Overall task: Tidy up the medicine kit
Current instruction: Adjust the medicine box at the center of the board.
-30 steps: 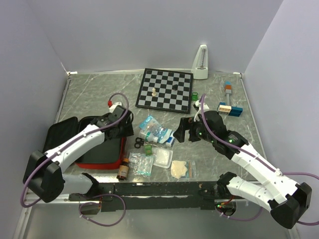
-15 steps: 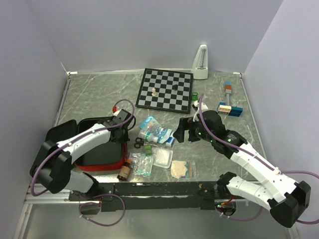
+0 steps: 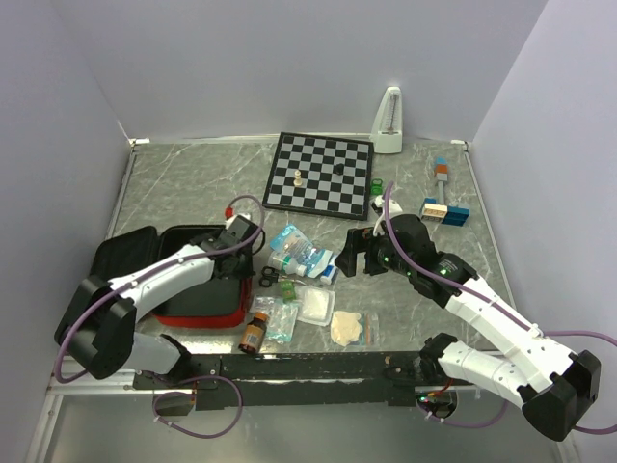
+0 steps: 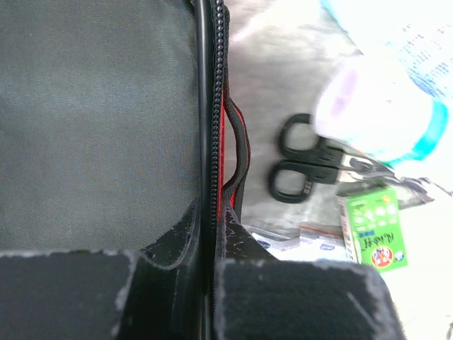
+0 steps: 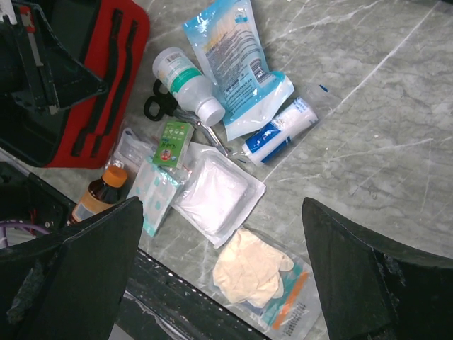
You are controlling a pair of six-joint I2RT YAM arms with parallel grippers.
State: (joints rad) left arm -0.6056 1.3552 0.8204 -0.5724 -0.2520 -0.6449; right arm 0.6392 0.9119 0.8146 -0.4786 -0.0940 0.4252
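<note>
1. Where the table (image 3: 183, 183) nears its left edge, toward the near corner, the medicine kit (image 3: 198, 294) lies open, black lining up, its right rim partly under the left arm.
2. Left claw (image 4: 205, 280): narrow, pinching the kit's zipper rim.
3. Right claw (image 5: 221, 205): wide, holding nothing, over loose supplies.
4. Scissors (image 4: 301, 163) lie just beside the kit; the white bottle (image 4: 368, 106) over their blades is blurred.
5. A brown bottle (image 5: 99, 191) is partly hidden by the right claw's finger.

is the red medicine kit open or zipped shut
Open: the medicine kit lies unfolded, black lining exposed; left gripper pinches its rim.
</note>
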